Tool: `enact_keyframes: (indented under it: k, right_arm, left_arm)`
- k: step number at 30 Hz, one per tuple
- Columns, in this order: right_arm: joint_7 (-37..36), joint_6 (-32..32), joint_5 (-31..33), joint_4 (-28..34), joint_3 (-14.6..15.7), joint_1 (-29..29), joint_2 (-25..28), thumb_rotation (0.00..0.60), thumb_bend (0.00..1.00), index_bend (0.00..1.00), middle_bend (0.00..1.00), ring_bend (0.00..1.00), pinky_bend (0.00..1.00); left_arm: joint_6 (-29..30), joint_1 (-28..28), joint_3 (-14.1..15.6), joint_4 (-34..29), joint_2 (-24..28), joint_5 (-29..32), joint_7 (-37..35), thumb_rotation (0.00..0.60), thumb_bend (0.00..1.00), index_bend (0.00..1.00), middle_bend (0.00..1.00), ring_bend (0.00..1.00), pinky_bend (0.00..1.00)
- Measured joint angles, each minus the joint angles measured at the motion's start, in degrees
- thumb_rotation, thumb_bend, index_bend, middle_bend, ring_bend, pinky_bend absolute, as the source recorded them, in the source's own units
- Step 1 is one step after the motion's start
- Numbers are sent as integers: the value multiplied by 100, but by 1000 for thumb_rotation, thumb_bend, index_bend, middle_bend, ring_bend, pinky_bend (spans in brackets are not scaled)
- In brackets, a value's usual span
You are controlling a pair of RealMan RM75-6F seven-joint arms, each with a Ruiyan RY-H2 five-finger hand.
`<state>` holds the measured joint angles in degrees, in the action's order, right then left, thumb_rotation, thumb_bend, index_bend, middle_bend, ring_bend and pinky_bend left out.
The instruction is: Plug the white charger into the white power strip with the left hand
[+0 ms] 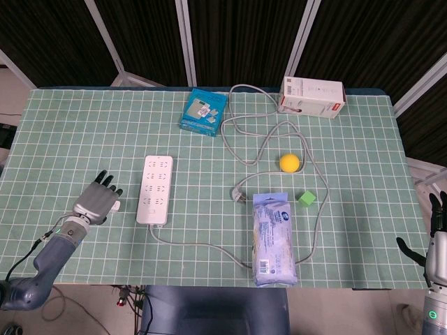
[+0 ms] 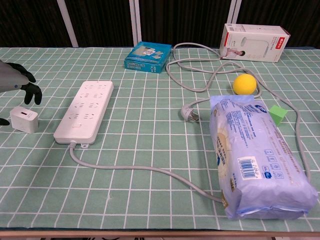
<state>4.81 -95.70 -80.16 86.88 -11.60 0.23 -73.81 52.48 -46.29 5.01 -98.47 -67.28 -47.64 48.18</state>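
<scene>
A: Grey and black, the left hand (image 1: 99, 201) is seen over the charger (image 2: 23, 119), fingers spread, nothing held. Only a white corner of the charger is shown beside the hand in the head view.

B: Is contact made?

A: That cannot be told. In the chest view the fingertips (image 2: 33, 91) are seen just above and behind the charger, with a thumb tip at its left edge.

B: And where is the charger placed?

A: On the table, just left of the strip (image 1: 154, 188), apart from it. A single port is shown on its top face; the prongs are not seen.

B: How is it judged to handle?

A: It is judged light, rigid and smooth-sided, so it could be tipped or slid by a careless touch. A pinch across two opposite flat sides is advised, with the prong face left free for the sockets.

B: The right hand?

A: The right hand (image 1: 438, 237) is kept off the table's right edge, fingers apart, holding nothing.

B: The surroundings?

A: A green gridded cloth (image 1: 84, 132) is laid over the table; dark panels are seen behind.
</scene>
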Motion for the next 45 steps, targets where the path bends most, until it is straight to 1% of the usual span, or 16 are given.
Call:
enact_keyframes:
  k: [14,24,36,45]
  right_arm:
    - [-14,-1,27,-4,-9,-13,-5,600,129,4,0,0,0]
    - [-26,7,43,-6,-13,-18,-13,600,129,5,0,0,0]
    - [-47,19,57,5,-15,-25,-10,600,129,5,0,0,0]
    - [-51,12,82,5,-35,-28,-22,600,130,6,0,0,0]
  left_arm:
    - [-11,-14,96,392,-295,82,55,600,225,344,366,72,17]
    - [31,-9,115,583,-441,22,44,600,269,375,404,82,40]
    - [14,11,133,844,-624,-141,-32,600,283,386,405,83,51]
    - [3,31,146,920,-678,-391,-116,600,287,411,446,99,73]
